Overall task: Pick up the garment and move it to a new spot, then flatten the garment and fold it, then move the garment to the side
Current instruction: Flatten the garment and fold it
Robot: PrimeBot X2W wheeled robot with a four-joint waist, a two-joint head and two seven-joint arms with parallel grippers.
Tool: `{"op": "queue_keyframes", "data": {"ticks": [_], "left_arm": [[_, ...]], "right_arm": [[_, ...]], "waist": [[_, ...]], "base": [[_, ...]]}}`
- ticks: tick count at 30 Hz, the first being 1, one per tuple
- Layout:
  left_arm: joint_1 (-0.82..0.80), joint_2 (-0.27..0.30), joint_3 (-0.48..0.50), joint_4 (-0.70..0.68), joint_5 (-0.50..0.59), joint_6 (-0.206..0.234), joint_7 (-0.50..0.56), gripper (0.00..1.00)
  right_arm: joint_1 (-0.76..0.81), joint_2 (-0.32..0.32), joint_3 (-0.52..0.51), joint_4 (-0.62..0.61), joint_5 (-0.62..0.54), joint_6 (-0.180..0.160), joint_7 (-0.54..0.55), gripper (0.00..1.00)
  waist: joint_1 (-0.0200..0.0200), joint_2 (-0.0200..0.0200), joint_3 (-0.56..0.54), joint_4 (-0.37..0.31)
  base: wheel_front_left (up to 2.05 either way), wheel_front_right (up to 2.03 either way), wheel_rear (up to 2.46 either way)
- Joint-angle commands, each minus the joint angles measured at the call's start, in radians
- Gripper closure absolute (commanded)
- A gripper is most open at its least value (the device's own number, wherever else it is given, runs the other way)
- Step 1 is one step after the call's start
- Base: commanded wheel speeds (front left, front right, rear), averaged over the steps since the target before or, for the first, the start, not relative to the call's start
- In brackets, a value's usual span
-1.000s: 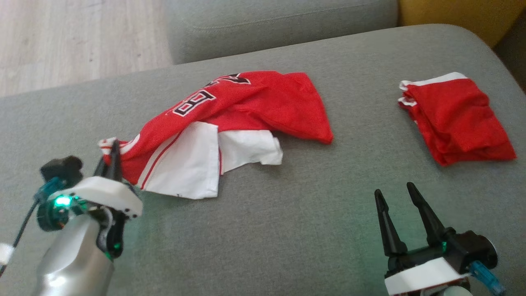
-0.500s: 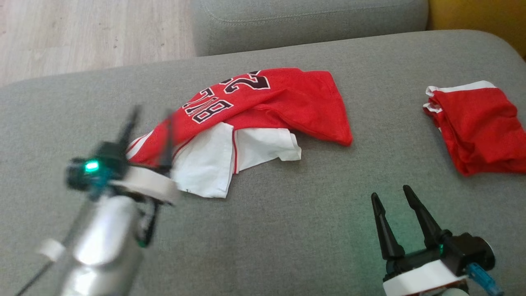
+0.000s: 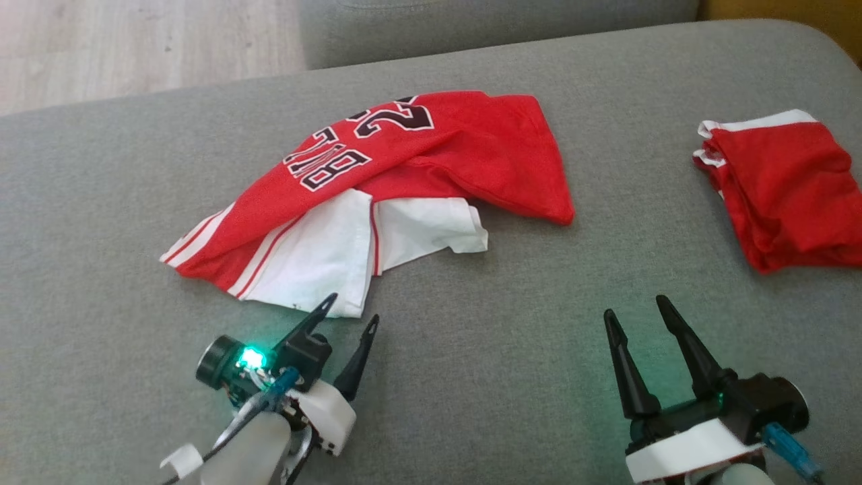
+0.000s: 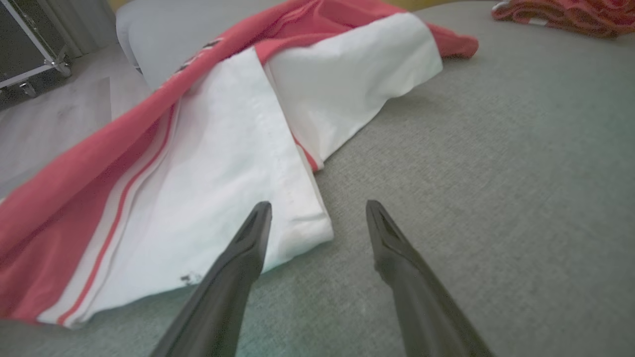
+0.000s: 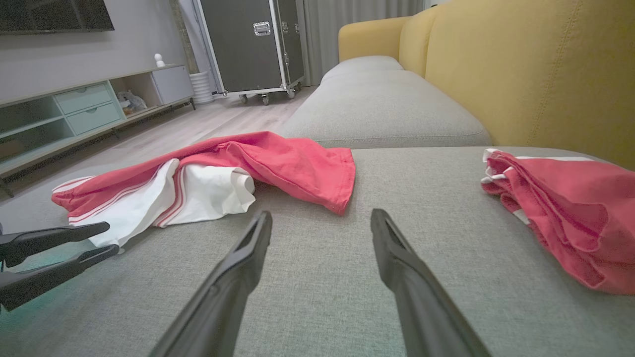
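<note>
The garment (image 3: 404, 162), a red jersey with black numbers and a white inner side, lies crumpled on the grey sofa cushion (image 3: 485, 377). My left gripper (image 3: 353, 306) stands open just in front of the white hem, empty. In the left wrist view the left gripper (image 4: 318, 204) frames the white corner of the garment (image 4: 223, 148) without touching it. My right gripper (image 3: 634, 306) is open over bare cushion, to the right of the garment. The right wrist view shows the right gripper (image 5: 321, 212), the garment (image 5: 278, 158) beyond it and the left gripper (image 5: 111, 237) at the left edge.
A second red cloth with white trim (image 3: 781, 182) lies folded at the cushion's right end, also in the right wrist view (image 5: 560, 203). A yellow backrest (image 5: 521, 69) rises on the right. Wooden floor (image 3: 135, 47) lies past the far left edge; another grey cushion (image 5: 377, 109) adjoins.
My left gripper let go of the garment's left corner, opened, and drew back and rightwards to the front of the white hem. The corner now lies flat. The head camera shifted slightly.
</note>
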Motion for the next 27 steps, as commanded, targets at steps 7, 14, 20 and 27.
{"op": "queue_keyframes", "data": {"ticks": [7,14,20,27], "left_arm": [[-0.113,-0.002,0.023,0.126,-0.003,-0.018,-0.005,0.0],[-0.14,-0.025,0.018,0.242,-0.029,-0.039,0.035,1.0],[-0.15,-0.019,0.017,0.21,-0.034,-0.04,0.013,1.0],[-0.161,0.071,0.035,0.003,-0.006,0.014,-0.004,1.0]], "right_arm": [[-0.05,-0.019,0.021,-0.027,-0.005,-0.001,-0.004,0.0],[-0.054,-0.015,0.016,-0.026,-0.008,-0.001,-0.004,0.0],[-0.044,-0.005,0.004,-0.018,-0.006,-0.001,-0.004,0.0],[-0.088,-0.019,-0.009,0.097,-0.002,-0.001,-0.004,0.0]], "waist": [[0.0,0.0,0.024,-0.027],[0.0,0.0,0.026,-0.031],[0.0,0.0,0.013,-0.004],[0.0,0.0,0.0,0.074]], "base": [[0.0,0.0,0.0],[0.0,0.0,0.0],[0.0,0.0,0.0],[0.0,0.0,0.0]]}}
